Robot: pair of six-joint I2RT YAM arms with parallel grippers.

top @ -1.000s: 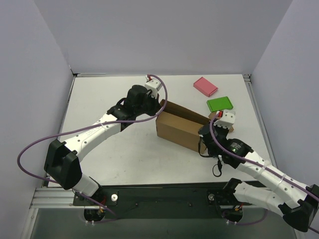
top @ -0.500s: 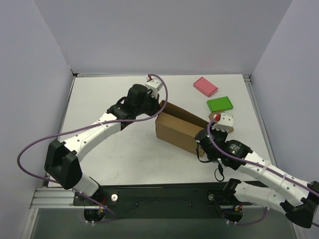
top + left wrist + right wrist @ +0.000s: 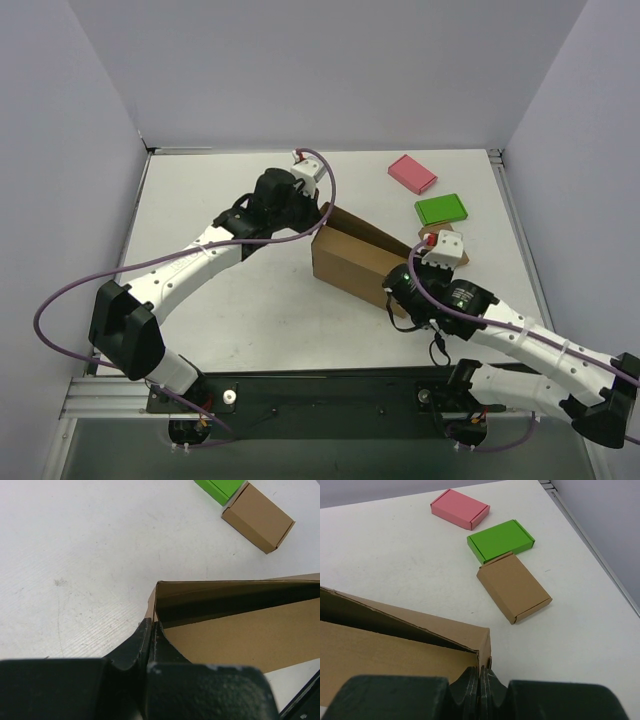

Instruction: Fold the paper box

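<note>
I see the left gripper (image 3: 151, 630) pinched shut on the far-left corner of the paper box (image 3: 358, 258), which stands mid-table, the right gripper (image 3: 481, 674) clamped on its near-right corner, and pink block (image 3: 412, 173), green block (image 3: 441, 209) and small brown block (image 3: 514, 587) lying far right.
</note>
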